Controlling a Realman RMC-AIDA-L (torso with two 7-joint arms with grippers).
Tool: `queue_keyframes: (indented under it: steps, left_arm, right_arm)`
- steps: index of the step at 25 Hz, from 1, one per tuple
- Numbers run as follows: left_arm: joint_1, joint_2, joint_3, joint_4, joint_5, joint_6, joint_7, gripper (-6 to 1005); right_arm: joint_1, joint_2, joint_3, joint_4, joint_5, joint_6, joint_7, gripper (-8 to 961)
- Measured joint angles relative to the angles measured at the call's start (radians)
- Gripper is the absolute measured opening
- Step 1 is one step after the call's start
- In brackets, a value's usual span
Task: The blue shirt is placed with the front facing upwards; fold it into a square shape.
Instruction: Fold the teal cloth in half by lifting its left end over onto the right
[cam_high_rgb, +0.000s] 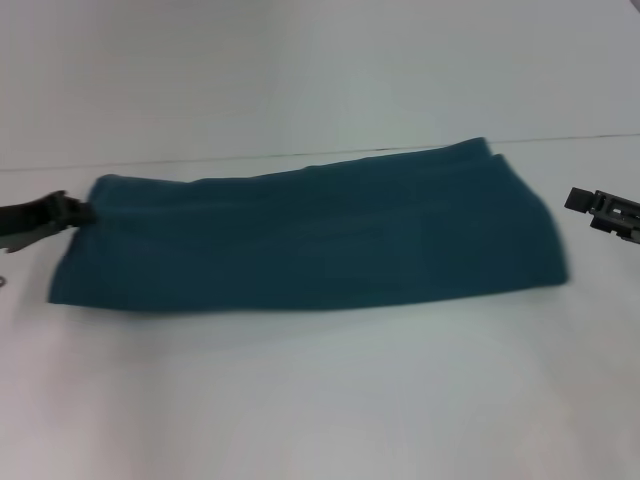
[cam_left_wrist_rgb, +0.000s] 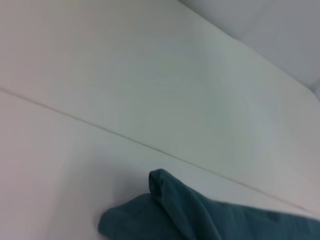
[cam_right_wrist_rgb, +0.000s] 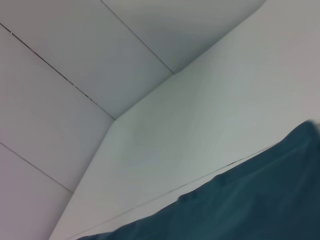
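Observation:
The blue shirt (cam_high_rgb: 310, 240) lies on the white table (cam_high_rgb: 320, 400) as a long band running left to right, with no lettering or collar showing. My left gripper (cam_high_rgb: 85, 212) is at the band's left end, right against the cloth's upper left corner. My right gripper (cam_high_rgb: 575, 200) hovers a short way off the band's right end, apart from the cloth. The left wrist view shows a folded end of the shirt (cam_left_wrist_rgb: 200, 215) held up off the table. In the right wrist view an edge of the shirt (cam_right_wrist_rgb: 240, 205) fills the lower corner.
A thin seam (cam_high_rgb: 250, 158) crosses the table just behind the shirt, and a pale wall (cam_high_rgb: 320, 60) rises beyond it. Bare white table stretches in front of the shirt toward me.

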Motion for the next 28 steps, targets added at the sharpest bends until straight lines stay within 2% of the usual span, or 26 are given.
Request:
queue_keyframes:
  steps: [4,8,16,20,22,28]
  left_arm:
    - [0.003,0.049,-0.086,-0.063,-0.001,-0.007,-0.009,52]
    - [0.019,0.067,-0.122,-0.082,-0.001,-0.042,-0.023,52]
    - [0.033,0.068,-0.133,-0.084,-0.001,-0.154,-0.047,46]
    - [0.030,0.068,-0.133,-0.085,-0.001,-0.164,-0.049,48]
    - [0.027,0.069,-0.133,-0.082,-0.001,-0.144,-0.052,48]
    - [0.012,0.062,-0.131,-0.005,-0.007,0.034,-0.065,46]
  right_arm:
    - [0.004,0.001,0.000,0.000,0.000,0.000,0.000,930]
    - [0.006,0.001,0.000,0.000,0.000,0.002,0.002,930]
    - [0.006,0.001,0.000,0.000,-0.001,0.008,0.007,930]
    - [0.005,0.001,0.000,0.004,0.000,0.008,0.008,930]
    - [0.005,0.000,0.000,0.010,-0.001,0.008,0.007,930]
    - [0.006,-0.001,0.000,0.014,-0.001,0.007,0.004,929]
